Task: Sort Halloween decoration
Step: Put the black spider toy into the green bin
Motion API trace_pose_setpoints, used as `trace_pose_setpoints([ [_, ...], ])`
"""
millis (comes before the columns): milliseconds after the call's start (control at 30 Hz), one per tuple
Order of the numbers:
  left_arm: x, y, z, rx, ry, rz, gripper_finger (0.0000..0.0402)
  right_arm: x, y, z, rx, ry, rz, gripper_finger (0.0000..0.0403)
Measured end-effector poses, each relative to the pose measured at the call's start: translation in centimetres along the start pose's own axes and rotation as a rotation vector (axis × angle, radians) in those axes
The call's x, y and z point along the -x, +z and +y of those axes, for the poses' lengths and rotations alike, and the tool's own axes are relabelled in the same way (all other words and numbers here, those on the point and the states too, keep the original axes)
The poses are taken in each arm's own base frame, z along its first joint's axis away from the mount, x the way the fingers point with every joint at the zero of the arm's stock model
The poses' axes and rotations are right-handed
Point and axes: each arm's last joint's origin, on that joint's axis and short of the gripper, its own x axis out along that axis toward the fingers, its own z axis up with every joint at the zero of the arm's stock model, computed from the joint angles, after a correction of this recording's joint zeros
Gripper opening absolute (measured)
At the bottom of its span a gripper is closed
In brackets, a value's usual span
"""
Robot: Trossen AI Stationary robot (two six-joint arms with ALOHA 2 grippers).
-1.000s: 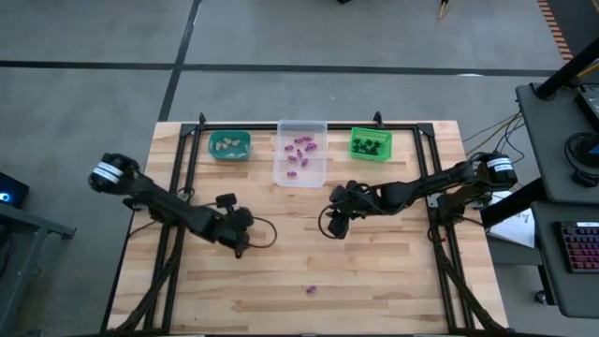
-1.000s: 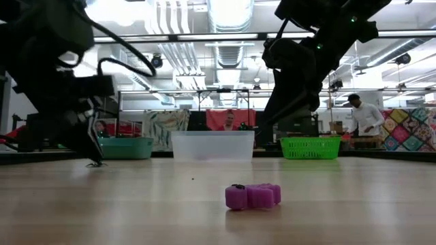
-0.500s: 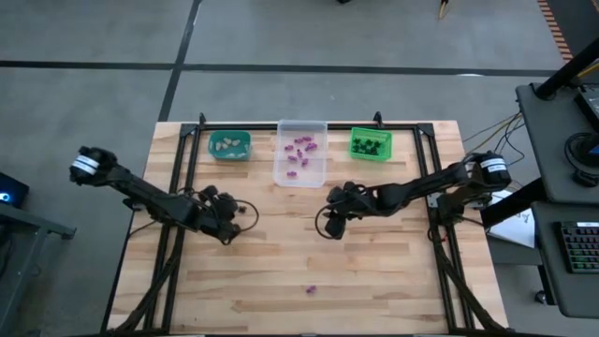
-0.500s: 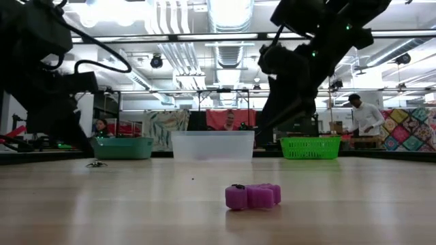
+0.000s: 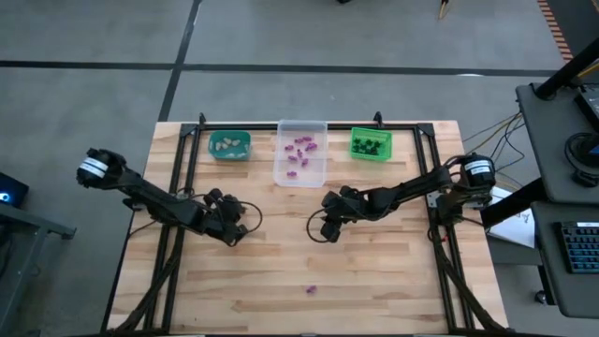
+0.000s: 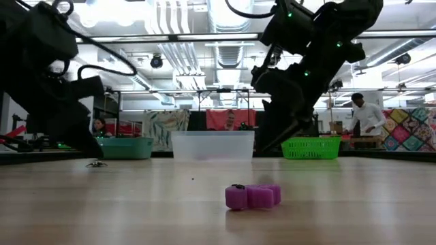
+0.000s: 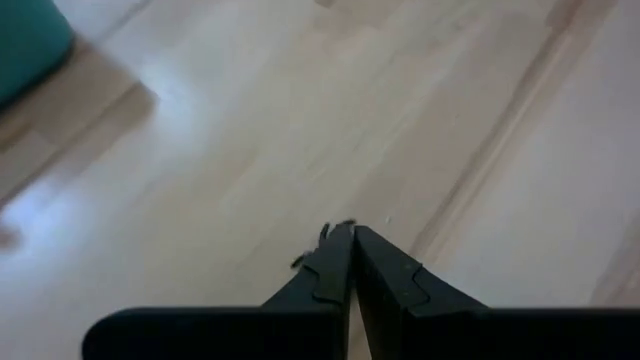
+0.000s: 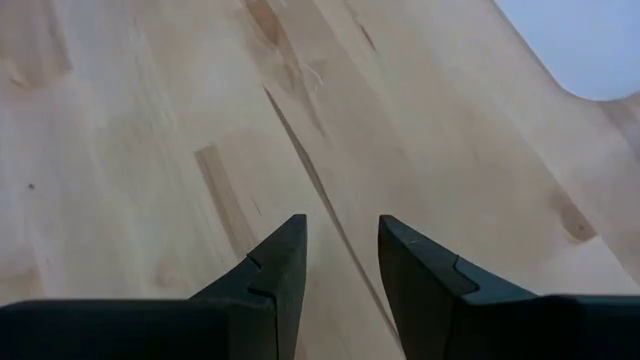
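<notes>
arms angle inward over table centre, left gripper (image 5: 234, 234) closed empty, right gripper (image 5: 322, 230) parted, empty.

The table (image 5: 374, 271) is made of pale, smooth wood planks with visible grain, and the purple trinket (image 6: 253, 196) looks matt plastic.

A small purple plastic trinket (image 6: 253, 196) lies alone on the wooden table's near part; other purple pieces (image 5: 300, 150), beige pieces (image 5: 227, 143) and black pieces (image 5: 371, 145) sit sorted in bins.
</notes>
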Motion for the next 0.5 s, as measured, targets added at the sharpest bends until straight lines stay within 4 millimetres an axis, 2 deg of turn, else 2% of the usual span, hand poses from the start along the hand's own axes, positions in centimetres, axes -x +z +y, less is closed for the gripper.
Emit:
trace_pose_setpoints([
  [233,-0.8,-0.4,-0.7,0.057,0.016,0.038,0.0,0.1,0.4,0.4,0.008,0.032,-0.001,0.0116],
  [500,0.3,2.1,-3.9,0.061,-0.168,0.126,0.0,0.2,0.4,0.4,0.009,0.048,0.009,0.0116],
])
